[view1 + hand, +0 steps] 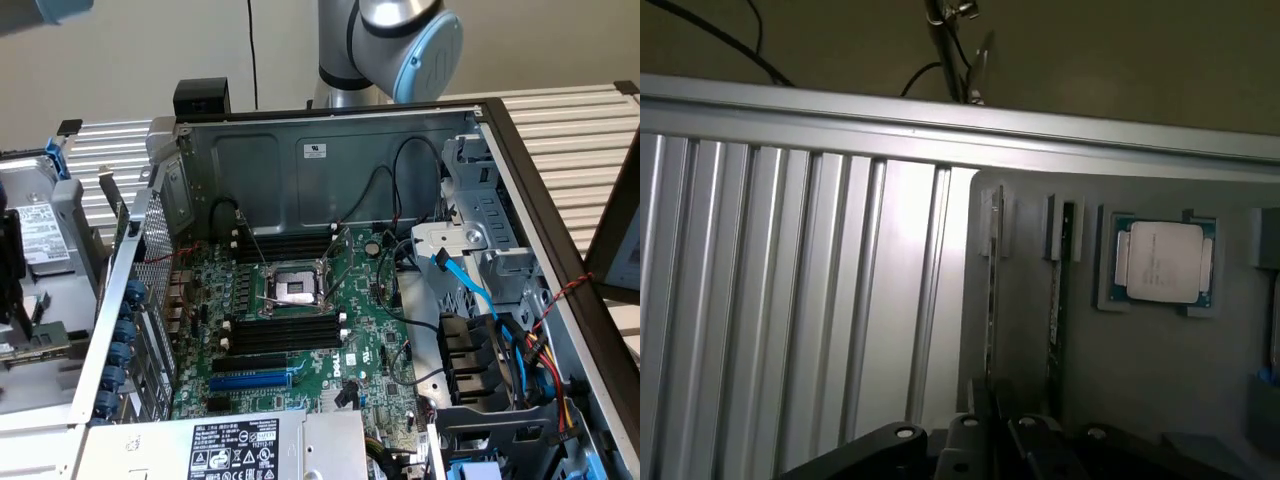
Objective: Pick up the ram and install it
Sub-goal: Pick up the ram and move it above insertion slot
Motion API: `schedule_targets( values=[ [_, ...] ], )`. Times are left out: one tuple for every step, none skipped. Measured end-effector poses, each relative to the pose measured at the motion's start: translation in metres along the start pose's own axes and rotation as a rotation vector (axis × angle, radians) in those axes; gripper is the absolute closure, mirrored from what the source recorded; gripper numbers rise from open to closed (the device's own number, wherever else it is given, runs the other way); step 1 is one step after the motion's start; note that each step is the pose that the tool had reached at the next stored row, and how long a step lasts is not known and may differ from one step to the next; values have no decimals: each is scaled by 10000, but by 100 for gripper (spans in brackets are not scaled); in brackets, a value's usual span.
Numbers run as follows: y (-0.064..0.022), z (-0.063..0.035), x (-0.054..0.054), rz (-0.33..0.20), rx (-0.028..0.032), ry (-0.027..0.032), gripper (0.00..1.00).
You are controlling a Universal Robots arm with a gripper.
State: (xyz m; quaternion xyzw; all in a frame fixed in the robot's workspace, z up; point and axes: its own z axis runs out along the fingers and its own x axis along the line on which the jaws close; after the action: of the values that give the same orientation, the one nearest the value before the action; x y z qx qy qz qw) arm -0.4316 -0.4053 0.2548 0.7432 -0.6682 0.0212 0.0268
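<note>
You see the ram [990,290] edge-on in the wrist view: a long, thin strip standing on its edge in a slot of a grey holder [1025,340]. Its near end runs in under the claw [992,415], which sits right over it; you cannot tell whether the claw is spread or clamped. A second stick [1055,300], dark with a greenish edge, stands in the next slot just beside the ram. Further along, the same holder has a processor chip [1162,262] lying flat in a blue-rimmed recess.

In the exterior view the open computer case [300,180] holds a green motherboard [300,370]. On it, long black slots [285,328] with white end clips lie on both sides of the processor socket [297,288], and a blue expansion slot [250,380] lies nearer the camera. The robot arm [400,40] rises behind the case.

The holder rests on a ribbed aluminium tabletop [790,300], with a plain beige wall and dark cables beyond.
</note>
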Motion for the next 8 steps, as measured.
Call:
schedule_targets(
  values=[
    [1,-44,3,0,1,-1,87],
    [2,-92,7,1,1,0,87],
    [3,-135,12,1,1,0,87],
    [3,-180,17,1,1,-1,87],
    [4,-227,22,0,0,0,87],
    [4,-272,27,0,1,-1,87],
    [5,-317,32,1,2,-1,87],
    [6,-363,40,0,0,0,87]
  ],
)
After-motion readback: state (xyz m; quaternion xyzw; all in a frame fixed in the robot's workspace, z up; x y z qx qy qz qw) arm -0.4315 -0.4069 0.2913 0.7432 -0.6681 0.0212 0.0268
